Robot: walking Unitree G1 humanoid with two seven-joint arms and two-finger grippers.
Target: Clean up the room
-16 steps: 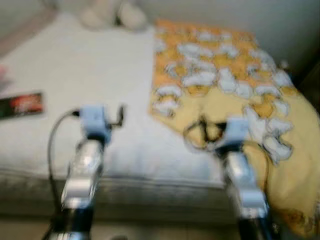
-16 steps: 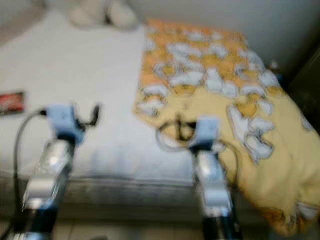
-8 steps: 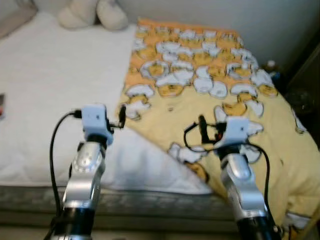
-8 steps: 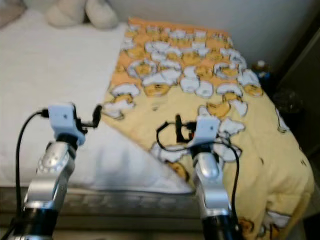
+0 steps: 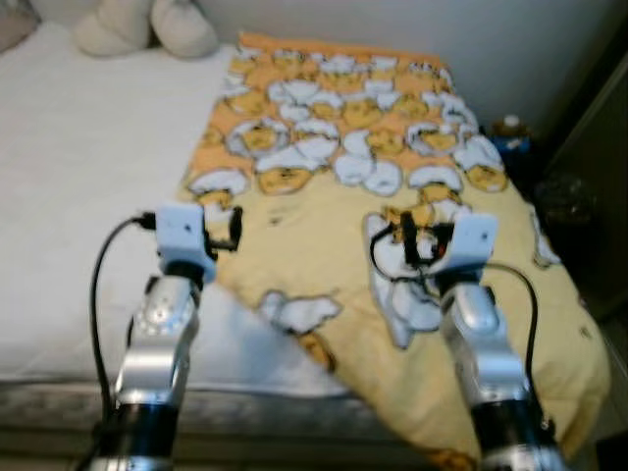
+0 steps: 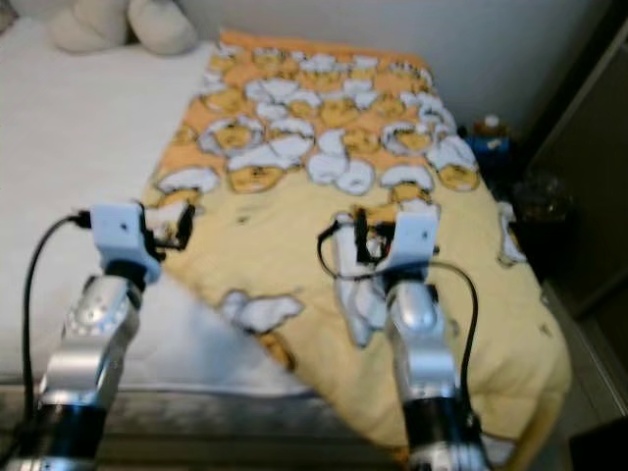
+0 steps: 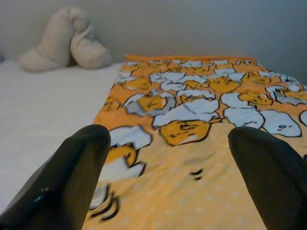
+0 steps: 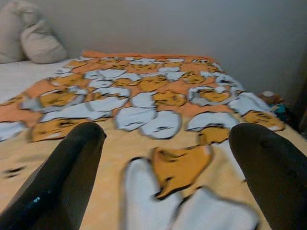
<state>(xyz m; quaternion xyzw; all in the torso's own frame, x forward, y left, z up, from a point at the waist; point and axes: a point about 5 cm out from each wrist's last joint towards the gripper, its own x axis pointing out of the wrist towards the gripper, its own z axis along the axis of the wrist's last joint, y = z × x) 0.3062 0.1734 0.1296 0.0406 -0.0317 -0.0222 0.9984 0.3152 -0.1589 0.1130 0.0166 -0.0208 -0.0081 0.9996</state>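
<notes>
Left end effector (image 7: pixel 168 187) hovers over the blanket's edge on the bed, fingers spread wide, gripping nothing. Right end effector (image 8: pixel 165 182) same: wide apart, empty, above the yellow patterned blanket (image 5: pixel 392 196). Blanket lies askew across the far-right part of the bed (image 5: pixel 78 196), one corner folded near the front edge, right side draping off. Stuffed toy (image 5: pixel 147 25) at far-left corner. Bottle (image 5: pixel 508 132) off the bed's right side. Tidying looks barely begun: blanket not straightened or grasped yet.
</notes>
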